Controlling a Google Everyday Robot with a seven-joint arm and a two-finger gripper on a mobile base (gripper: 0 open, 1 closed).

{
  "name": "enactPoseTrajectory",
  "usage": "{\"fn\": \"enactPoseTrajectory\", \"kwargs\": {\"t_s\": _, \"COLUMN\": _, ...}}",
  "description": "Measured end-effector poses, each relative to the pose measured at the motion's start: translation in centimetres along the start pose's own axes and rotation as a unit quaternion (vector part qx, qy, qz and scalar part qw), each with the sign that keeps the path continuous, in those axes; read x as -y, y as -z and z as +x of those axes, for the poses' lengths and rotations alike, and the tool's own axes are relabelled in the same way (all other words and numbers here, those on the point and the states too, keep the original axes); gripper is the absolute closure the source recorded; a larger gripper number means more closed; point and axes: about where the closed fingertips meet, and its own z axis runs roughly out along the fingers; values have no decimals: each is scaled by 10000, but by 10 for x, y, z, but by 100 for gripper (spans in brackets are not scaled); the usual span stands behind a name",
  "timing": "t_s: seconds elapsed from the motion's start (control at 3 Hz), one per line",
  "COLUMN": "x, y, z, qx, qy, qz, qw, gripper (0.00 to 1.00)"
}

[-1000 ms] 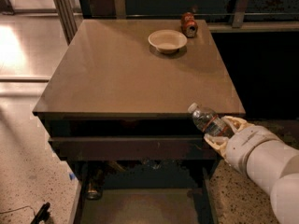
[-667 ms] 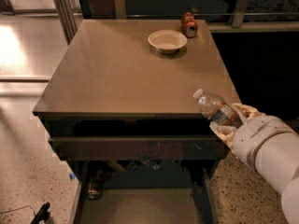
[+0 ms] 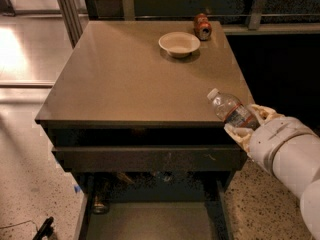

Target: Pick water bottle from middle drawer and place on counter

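Note:
The water bottle [image 3: 231,109], clear with a white cap and a dark label band, is tilted with its cap up and to the left, at the front right corner of the counter [image 3: 135,76]. My gripper [image 3: 246,123] is shut on its lower part, with pale fingers [image 3: 261,112] on both sides of it. The white arm comes in from the lower right. The middle drawer [image 3: 150,221] stands open below, showing dark side walls and a grey floor.
A pale bowl [image 3: 179,44] and a red soda can [image 3: 202,26] lying on its side are at the back of the counter. A dark metal can [image 3: 100,204] lies at the drawer's back left. A closed upper drawer front [image 3: 150,158] is under the counter edge.
My gripper has lifted the bottle up and slightly right, from below the counter edge to level with its front right corner.

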Motion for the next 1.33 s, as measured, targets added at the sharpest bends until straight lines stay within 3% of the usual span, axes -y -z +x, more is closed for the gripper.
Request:
{"fn": "enactPoseTrajectory", "kwargs": {"t_s": 0.33, "x": 11, "y": -13, "z": -36, "qx": 129, "qy": 271, "qz": -73, "qw": 9995, "gripper": 100}}
{"fn": "enactPoseTrajectory", "kwargs": {"t_s": 1.0, "x": 22, "y": -23, "z": -42, "qx": 151, "qy": 176, "qz": -112, "qw": 9997, "gripper": 100}}
{"fn": "enactPoseTrajectory", "kwargs": {"t_s": 1.33, "x": 28, "y": -47, "z": -66, "qx": 169, "qy": 243, "qz": -292, "qw": 9991, "gripper": 100}}
